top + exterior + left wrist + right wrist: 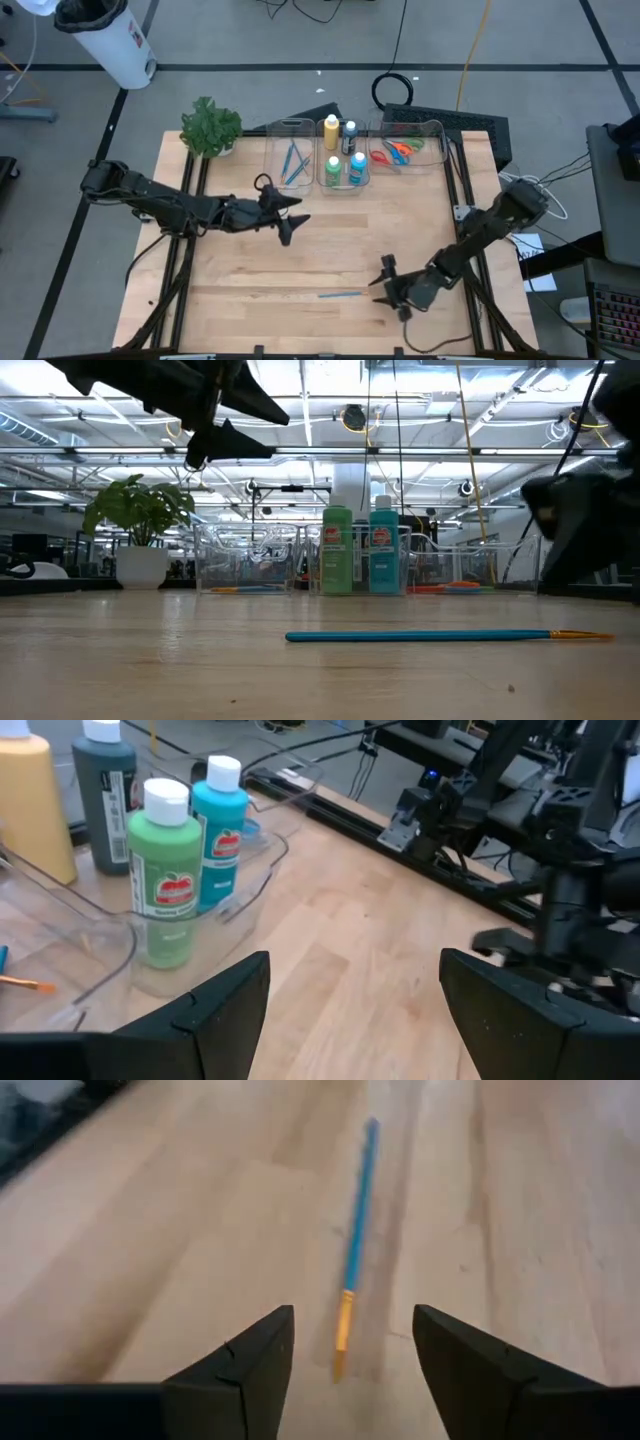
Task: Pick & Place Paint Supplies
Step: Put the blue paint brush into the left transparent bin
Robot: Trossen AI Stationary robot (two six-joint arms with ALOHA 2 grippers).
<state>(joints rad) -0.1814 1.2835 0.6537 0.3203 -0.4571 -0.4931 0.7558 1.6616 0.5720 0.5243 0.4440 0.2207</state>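
A thin blue paintbrush [342, 294] lies flat on the bare wooden table [250, 270], near the front edge and well apart from the bins; its long axis runs roughly parallel to that edge, and its orange tip [343, 1327] points toward the right gripper [389, 287]. That gripper sits just beside the tip, low over the table, fingers spread and holding nothing; in its wrist view the brush extends straight away from the gap between the fingers. The left gripper [290, 212] hovers above mid-table, fingers wide apart and empty, aimed toward the right side of the table. At the back of the table stand three clear plastic bins: the left bin [290, 160] holds more blue paintbrushes, the middle bin [343, 186] holds a yellow bottle [331, 132], a dark bottle [349, 136], a green bottle [334, 171] and a blue bottle [358, 167], all upright, and the right bin [432, 135] holds scissors [400, 151] with orange, red and green handles. A leafy plant [210, 127] stands at the back left corner.
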